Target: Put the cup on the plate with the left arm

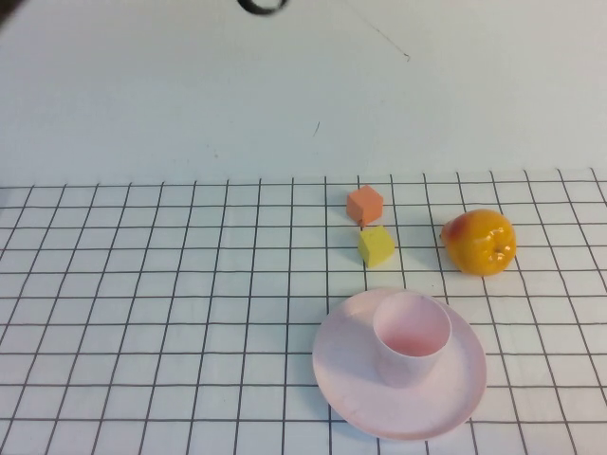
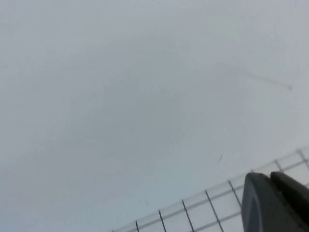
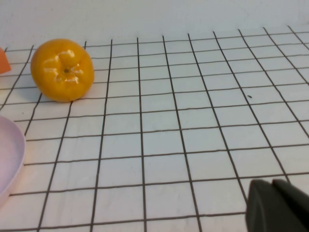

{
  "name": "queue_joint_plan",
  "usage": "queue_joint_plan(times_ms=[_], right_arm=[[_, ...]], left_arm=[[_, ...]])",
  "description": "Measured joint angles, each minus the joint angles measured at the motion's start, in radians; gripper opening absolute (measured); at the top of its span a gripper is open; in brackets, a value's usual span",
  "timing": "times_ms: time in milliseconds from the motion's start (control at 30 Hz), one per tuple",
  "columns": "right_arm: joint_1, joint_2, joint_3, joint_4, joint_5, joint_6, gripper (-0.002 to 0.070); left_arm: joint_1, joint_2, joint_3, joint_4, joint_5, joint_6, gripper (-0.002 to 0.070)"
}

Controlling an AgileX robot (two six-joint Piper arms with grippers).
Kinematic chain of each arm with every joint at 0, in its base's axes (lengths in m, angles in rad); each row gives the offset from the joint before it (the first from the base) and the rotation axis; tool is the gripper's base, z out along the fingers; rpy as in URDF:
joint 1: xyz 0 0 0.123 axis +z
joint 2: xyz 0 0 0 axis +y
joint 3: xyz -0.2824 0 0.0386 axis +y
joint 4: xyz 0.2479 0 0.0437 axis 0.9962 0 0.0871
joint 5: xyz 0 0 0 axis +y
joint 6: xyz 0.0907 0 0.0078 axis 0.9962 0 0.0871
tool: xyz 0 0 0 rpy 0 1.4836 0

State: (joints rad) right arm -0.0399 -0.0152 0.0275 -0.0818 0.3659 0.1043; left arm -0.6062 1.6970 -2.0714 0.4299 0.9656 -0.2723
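Observation:
The pale pink cup (image 1: 411,336) stands upright on the pale pink plate (image 1: 351,379) at the front right of the gridded mat. Part of my left arm shows at the top edge of the high view. My left gripper (image 2: 270,176) shows only in the left wrist view, shut and empty, above the bare white surface near the mat's far edge. My right gripper (image 3: 273,182) shows only in the right wrist view, shut and empty, low over the mat. The plate's rim (image 3: 9,159) is just in that view. No gripper touches the cup.
An orange fruit (image 1: 479,242) lies right of the plate and also shows in the right wrist view (image 3: 63,70). An orange cube (image 1: 364,204) and a yellow cube (image 1: 376,245) sit behind the plate. A dark loop (image 1: 261,6) shows at the top edge.

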Motion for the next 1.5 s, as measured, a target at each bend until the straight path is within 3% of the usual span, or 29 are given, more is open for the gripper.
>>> queue_joint_plan(times_ms=[200, 600, 1000, 1367, 1500], right_arm=[[0.000, 0.000, 0.000, 0.000, 0.000, 0.000, -0.0002], [0.000, 0.000, 0.000, 0.000, 0.000, 0.000, -0.0002], [0.000, 0.000, 0.000, 0.002, 0.000, 0.000, -0.0002], [0.001, 0.000, 0.000, 0.002, 0.000, 0.000, -0.0002], [0.001, 0.000, 0.000, 0.002, 0.000, 0.000, -0.0002]], left_arm=[[0.001, -0.287, 0.150, -0.059, -0.112, 0.003, 0.0001], [0.001, -0.763, 0.794, -0.220, -0.342, 0.120, -0.0001], [0.001, -0.847, 1.065, -0.339, -0.344, 0.098, -0.0001], [0.005, -0.881, 1.171, -0.255, -0.321, 0.103, -0.0001], [0.076, -1.008, 1.237, -0.240, -0.443, 0.101, -0.0001]])
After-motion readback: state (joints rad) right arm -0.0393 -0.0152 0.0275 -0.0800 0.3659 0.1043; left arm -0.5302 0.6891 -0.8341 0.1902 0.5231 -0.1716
